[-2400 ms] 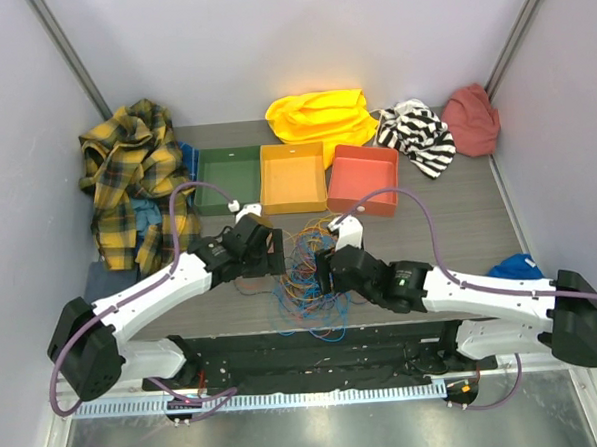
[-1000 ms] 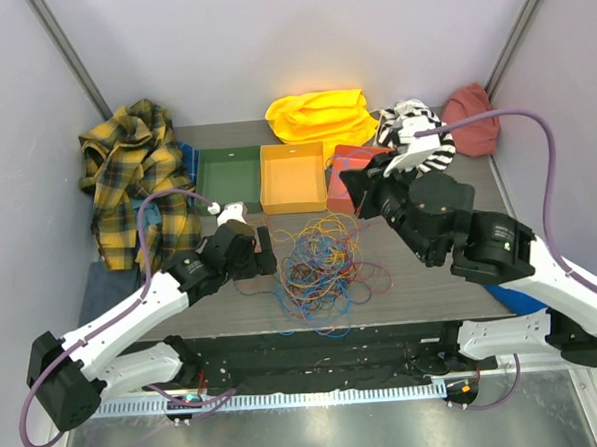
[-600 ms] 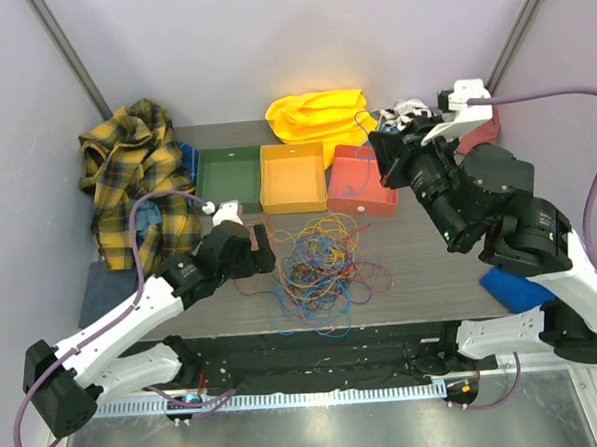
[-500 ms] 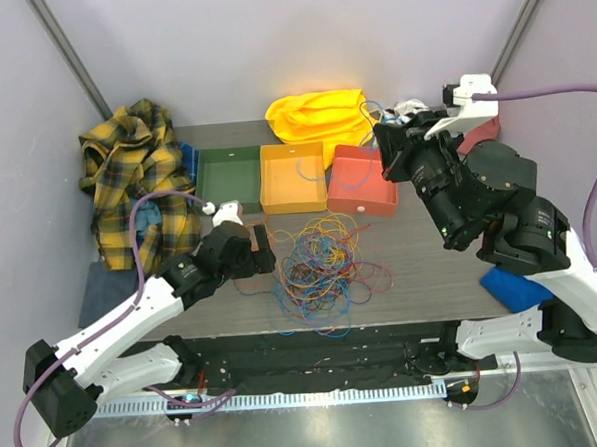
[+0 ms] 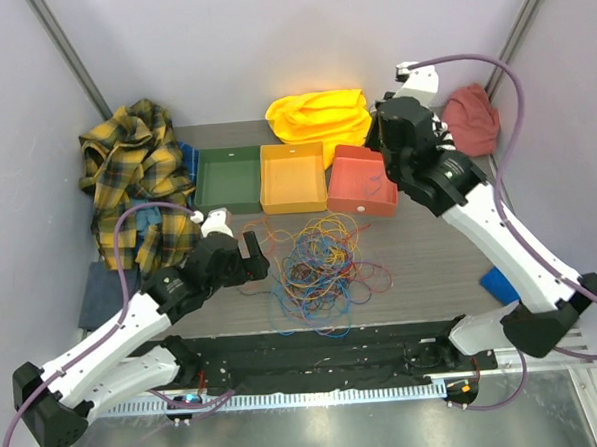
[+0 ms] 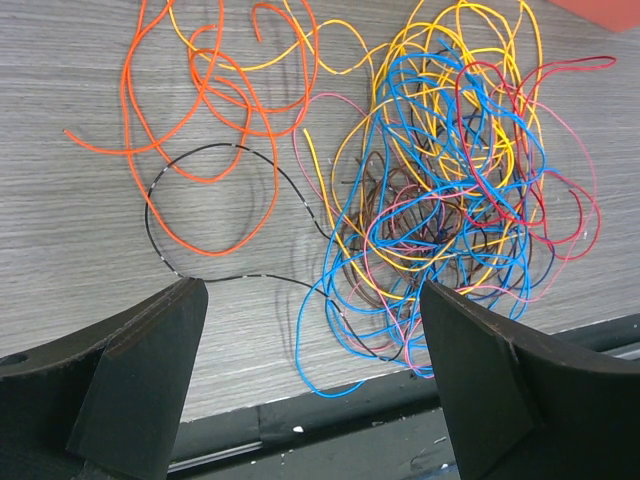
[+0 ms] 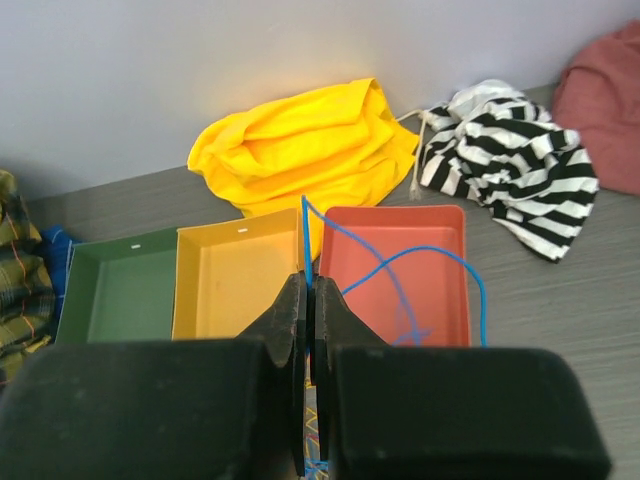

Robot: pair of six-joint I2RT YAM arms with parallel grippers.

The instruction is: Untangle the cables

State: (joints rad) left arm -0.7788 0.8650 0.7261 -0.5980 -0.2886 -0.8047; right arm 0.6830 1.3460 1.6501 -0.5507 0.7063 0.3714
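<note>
The cables [image 5: 321, 262] lie as a tangle of thin orange, yellow, blue, red and dark wires on the table's near middle; the tangle also shows in the left wrist view [image 6: 440, 190]. An orange cable [image 6: 215, 120] and a black cable [image 6: 200, 215] spread out to its left. My left gripper [image 5: 248, 256] is open and empty, just left of the tangle and low over the near table edge [image 6: 315, 335]. My right gripper [image 5: 379, 144] is raised high over the red tray [image 5: 363, 185]. It is shut [image 7: 309, 285] on one blue cable [image 7: 400, 262], which loops down above that tray.
A green tray [image 5: 228, 179] and an orange tray [image 5: 293, 177] stand left of the red one. Along the back lie a plaid shirt [image 5: 136, 172], a yellow cloth [image 5: 321, 112], a striped cloth [image 7: 510, 160] and a pink-red cloth [image 5: 473, 119]. A blue cloth [image 5: 497, 283] lies at the right.
My right gripper left the tangle and rose up and back over the red tray, carrying a blue cable. My left arm drew back slightly toward the near left.
</note>
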